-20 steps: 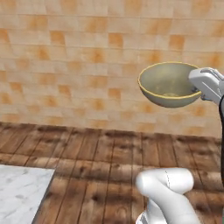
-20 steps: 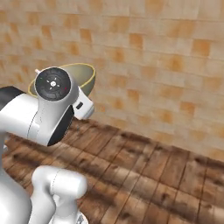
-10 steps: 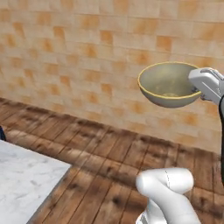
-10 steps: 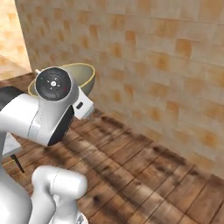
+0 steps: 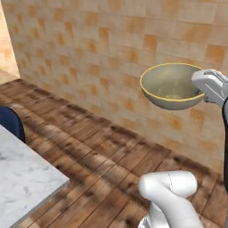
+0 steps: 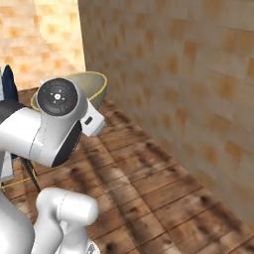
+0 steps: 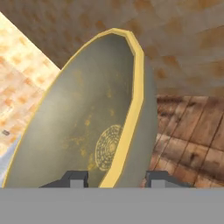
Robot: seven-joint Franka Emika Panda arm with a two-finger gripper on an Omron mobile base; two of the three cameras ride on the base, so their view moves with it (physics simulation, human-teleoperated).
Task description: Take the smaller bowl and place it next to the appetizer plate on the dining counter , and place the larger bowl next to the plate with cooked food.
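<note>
One corner of pale veined marble, the dining counter, fills the lower left of the left base view, its edge cutting diagonally across the wooden floor [image 5: 95, 153]. Just behind it, at the left border, shows the rounded dark blue back of a chair [image 5: 11, 122]. The floor is made of worn brown planks with darker patches, and it runs back to a wall of orange and tan tiles [image 5: 80, 49] that meets a lighter tiled wall at a corner on the far left. Further right and high up, well above the floor and apart from the marble, hangs the larger bowl [image 5: 171, 86], olive-beige with a thin yellow rim, its mouth upward and slightly tilted toward the camera. At the bowl's right edge the white hand [image 5: 205, 84] grips the rim.

In the right base view the same bowl [image 6: 92, 84] peeks out behind the robot's round grey wrist, with the corner of the tiled walls [image 6: 82, 49] behind it and the plank floor [image 6: 158, 183] spreading to the right under a long shaded wall.

The hand view looks along the bowl [image 7: 83, 127], turned almost edge-on: the hand [image 7: 114, 178] has its two dark tips set either side of the yellow rim, one inside the bowl and one outside, closed on the wall of the bowl
</note>
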